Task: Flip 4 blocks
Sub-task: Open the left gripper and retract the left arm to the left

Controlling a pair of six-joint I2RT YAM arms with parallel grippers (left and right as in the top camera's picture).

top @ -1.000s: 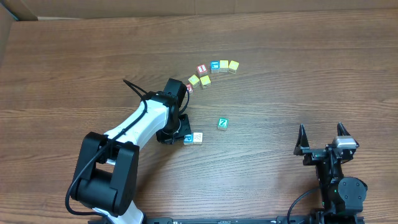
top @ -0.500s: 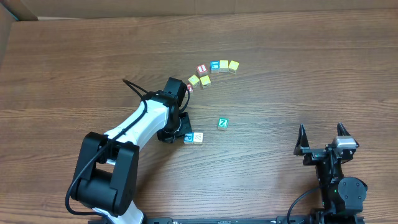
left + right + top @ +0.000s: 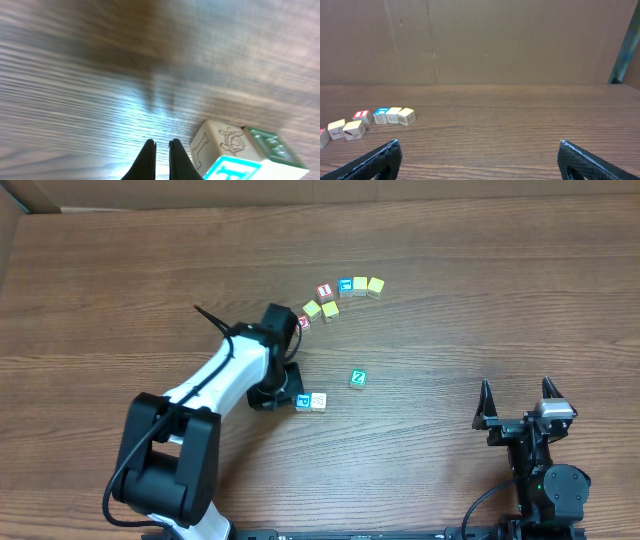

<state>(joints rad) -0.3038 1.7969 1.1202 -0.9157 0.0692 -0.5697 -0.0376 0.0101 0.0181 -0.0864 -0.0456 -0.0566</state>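
Wood-grain table (image 3: 450,240), faintly glossy; small blocks (image 3: 317,401) of painted wood.

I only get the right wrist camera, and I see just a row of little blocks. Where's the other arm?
Observer: The left gripper is down beside a blue-faced block, in front of that row.
Operator: Is it holding the block?
Observer: No. Its fingers are shut together with nothing between them.
Operator: Any blocks I can't see?
Observer: Yes. A teal Z block sits alone, apart from the others.
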